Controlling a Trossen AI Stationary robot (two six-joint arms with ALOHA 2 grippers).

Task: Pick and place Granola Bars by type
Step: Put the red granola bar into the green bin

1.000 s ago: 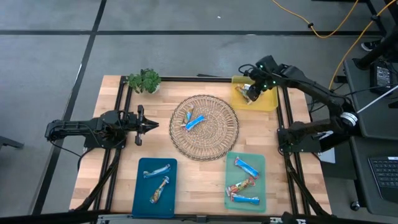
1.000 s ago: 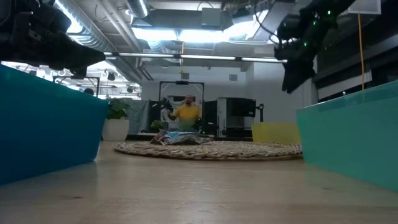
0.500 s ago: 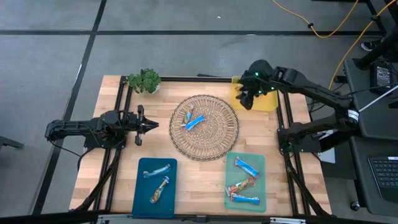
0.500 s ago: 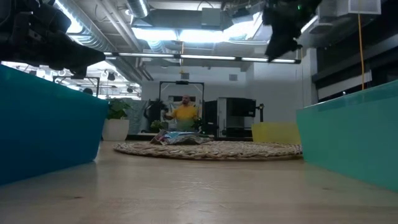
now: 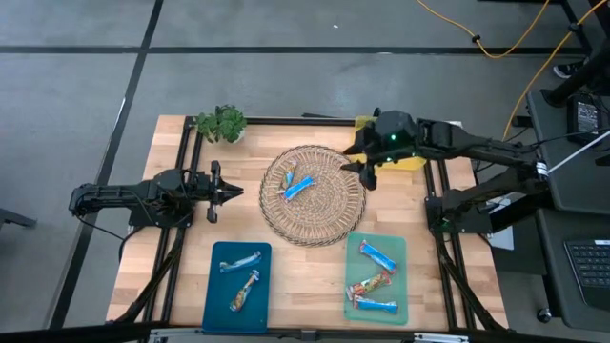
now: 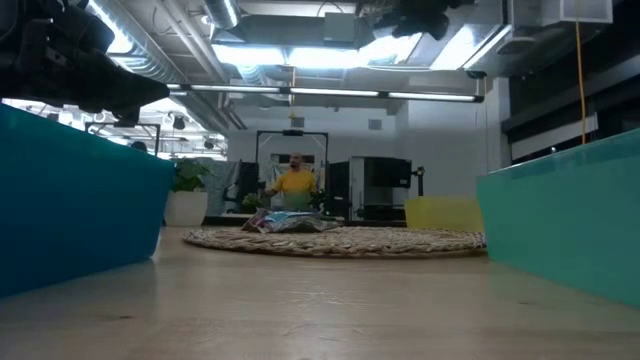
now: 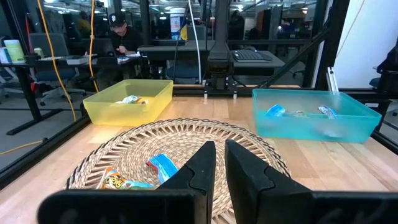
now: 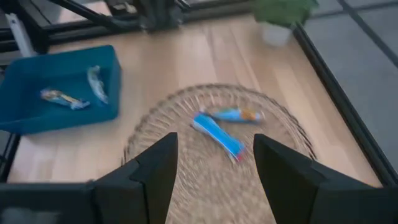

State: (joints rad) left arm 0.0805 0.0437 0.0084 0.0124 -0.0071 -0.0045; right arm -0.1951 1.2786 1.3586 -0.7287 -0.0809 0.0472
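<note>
Two granola bars lie flat on the round woven mat [image 5: 315, 195]: a blue one [image 5: 299, 188] [image 8: 217, 135] and one with an orange end [image 5: 286, 178] [image 8: 235, 114]. Two silvery bars [image 5: 240, 262] lie in the blue tray [image 5: 215, 286], three bars [image 5: 376, 254] in the green tray [image 5: 400, 276]. My right gripper [image 5: 360, 162] [image 8: 211, 168] hangs open and empty, high over the mat's right edge. My left gripper [image 5: 229, 191] [image 7: 217, 168] is shut and level at the table's left, pointing at the mat.
The yellow tray [image 5: 412, 162] [image 7: 127, 102] at the far right is mostly hidden under my right arm; a bar lies in it. A potted green sprig [image 5: 221, 123] stands at the far left corner. Black frame rails run along both table sides.
My right gripper has swung from over the yellow tray toward the table's left, over the mat's right edge. It has risen and turned, and has stayed open and empty. The bars have not moved.
</note>
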